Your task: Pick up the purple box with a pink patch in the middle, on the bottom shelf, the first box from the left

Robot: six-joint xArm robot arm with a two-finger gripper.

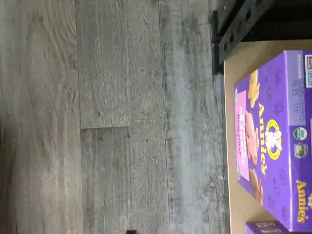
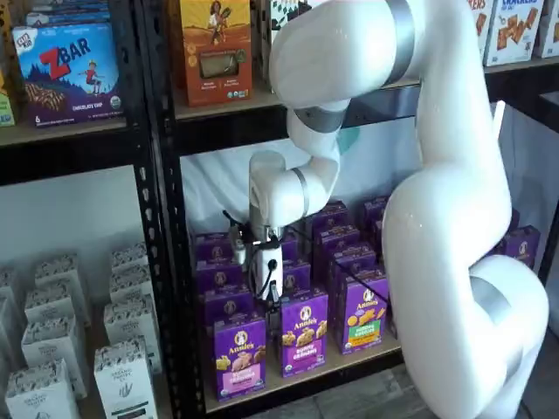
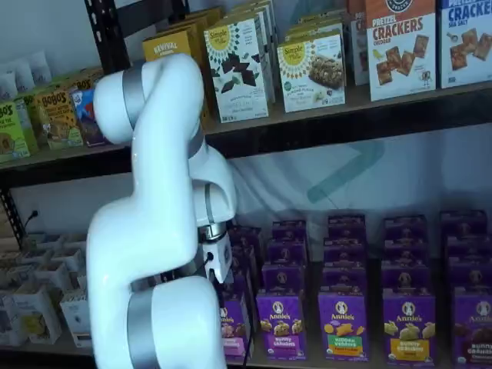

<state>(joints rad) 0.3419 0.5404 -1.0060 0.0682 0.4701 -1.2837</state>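
The tool [image 2: 272, 305] hangs at lower centre, just above the purple box [image 2: 239, 353] at the bottom shelf [image 2: 301, 377] front edge; its opening I cannot tell.

Purple box [image 2: 239, 354] front clear; neighbour [image 2: 304, 331] beside.

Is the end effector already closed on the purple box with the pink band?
No. In a shelf view the end effector hangs above and in front of the purple box, which stands untouched at the front of the bottom shelf.
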